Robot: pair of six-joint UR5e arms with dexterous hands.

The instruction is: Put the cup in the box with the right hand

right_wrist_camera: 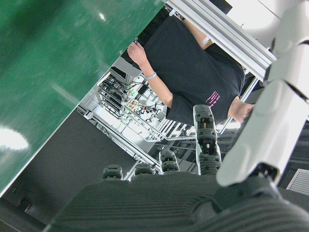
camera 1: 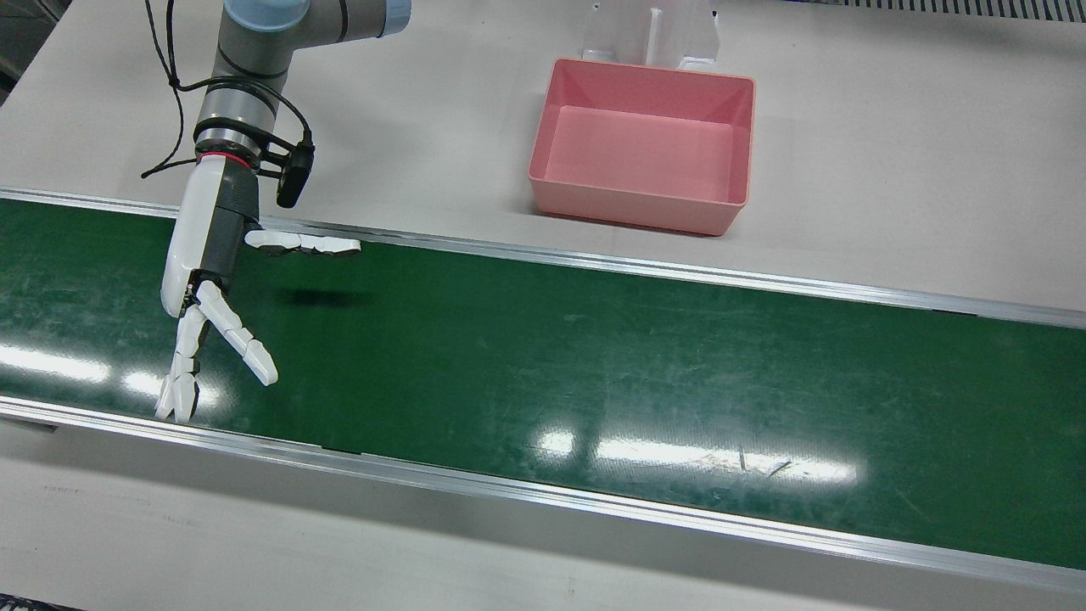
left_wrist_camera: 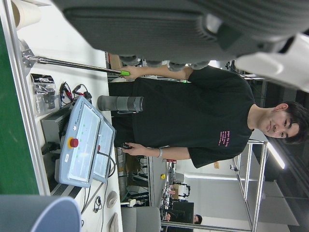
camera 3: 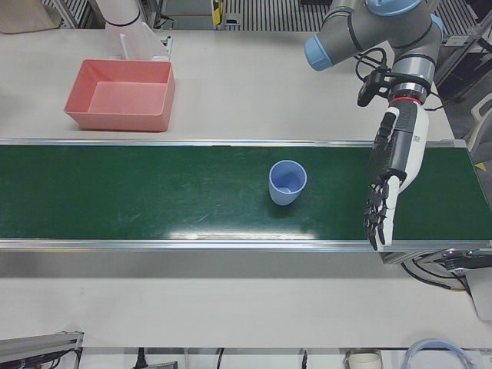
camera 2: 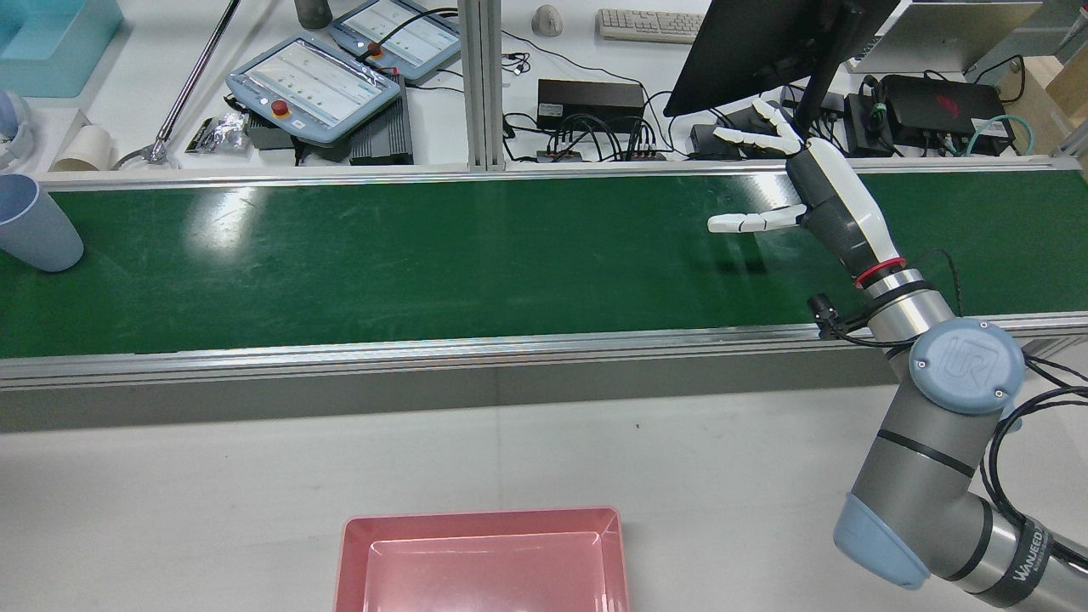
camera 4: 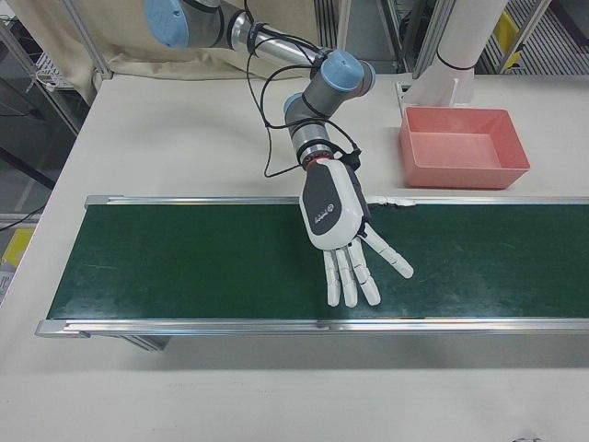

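A light blue cup (camera 3: 287, 182) stands upright on the green belt (camera 3: 154, 192); it also shows at the far left of the rear view (camera 2: 34, 225) and the bottom of the left hand view (left_wrist_camera: 38, 215). The pink box (camera 1: 636, 208) sits empty on the table beside the belt (camera 2: 480, 515) (camera 3: 115, 121) (camera 4: 465, 173). My right hand (camera 1: 212, 280) hovers over the belt's other end, open and empty, fingers spread (camera 2: 816, 191) (camera 4: 340, 230), far from the cup. My left hand (camera 3: 388, 184) hangs open and empty over the belt, to the right of the cup in that view.
A white pedestal (camera 1: 649, 34) stands right behind the box. Aluminium rails (camera 1: 594, 501) edge the belt. Teach pendants (camera 2: 314, 81), a monitor (camera 2: 765, 42) and cables lie beyond the belt. A person in black (left_wrist_camera: 193, 116) stands there.
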